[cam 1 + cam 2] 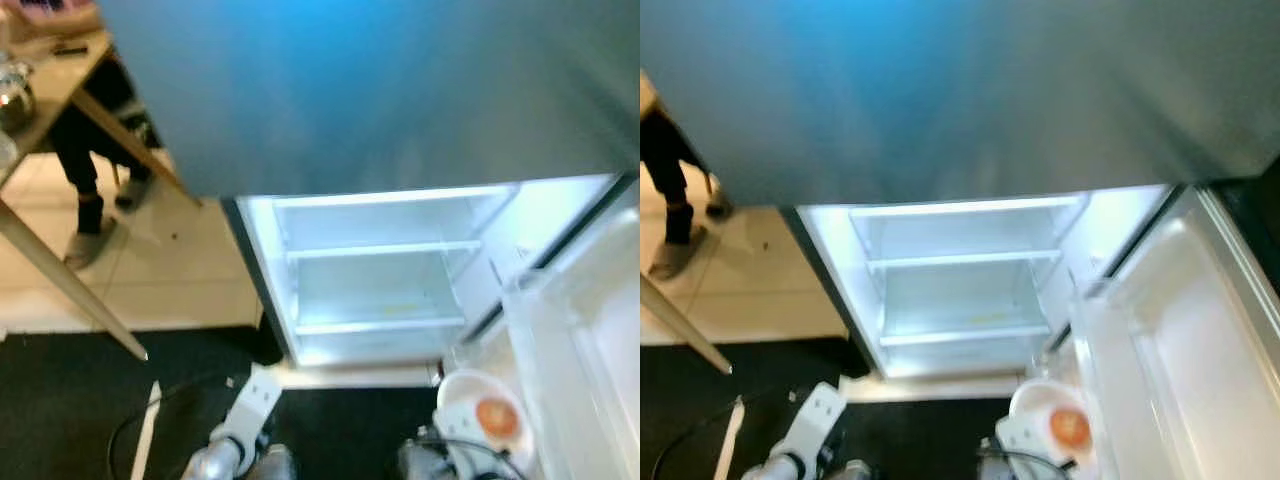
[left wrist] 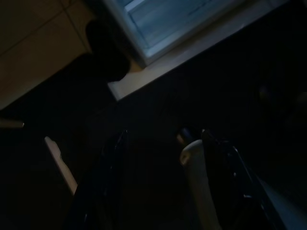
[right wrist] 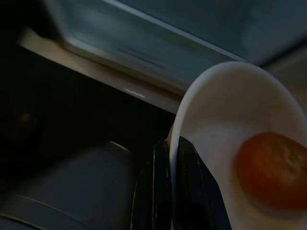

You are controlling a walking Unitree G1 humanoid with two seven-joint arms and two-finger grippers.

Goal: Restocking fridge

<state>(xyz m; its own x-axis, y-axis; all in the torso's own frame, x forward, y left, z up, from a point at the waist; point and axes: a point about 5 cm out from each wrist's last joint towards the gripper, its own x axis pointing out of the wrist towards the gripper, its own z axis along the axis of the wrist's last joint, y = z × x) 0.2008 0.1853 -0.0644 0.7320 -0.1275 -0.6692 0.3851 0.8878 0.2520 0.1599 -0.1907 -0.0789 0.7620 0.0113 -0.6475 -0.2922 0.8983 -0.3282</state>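
The fridge [image 1: 380,280] stands open and lit, and its glass shelves [image 1: 960,260] are bare. Its door [image 1: 590,330] swings out to my right. Low at the right, in front of the door, my right gripper [image 3: 168,143] is shut on the rim of a white bowl [image 1: 485,410]. An orange fruit [image 3: 271,170] lies in the bowl. My left gripper [image 2: 163,143] hangs low over the dark floor in front of the fridge, with its fingers apart. A pale shape that I cannot identify lies beside one finger [image 2: 225,163].
The closed upper door [image 1: 370,90] looms above the lit compartment. At the left stand a wooden table [image 1: 60,90] with a pot [image 1: 12,95] on it and a person's legs [image 1: 95,190] on pale tiles. A white strip [image 1: 148,435] lies on the dark floor.
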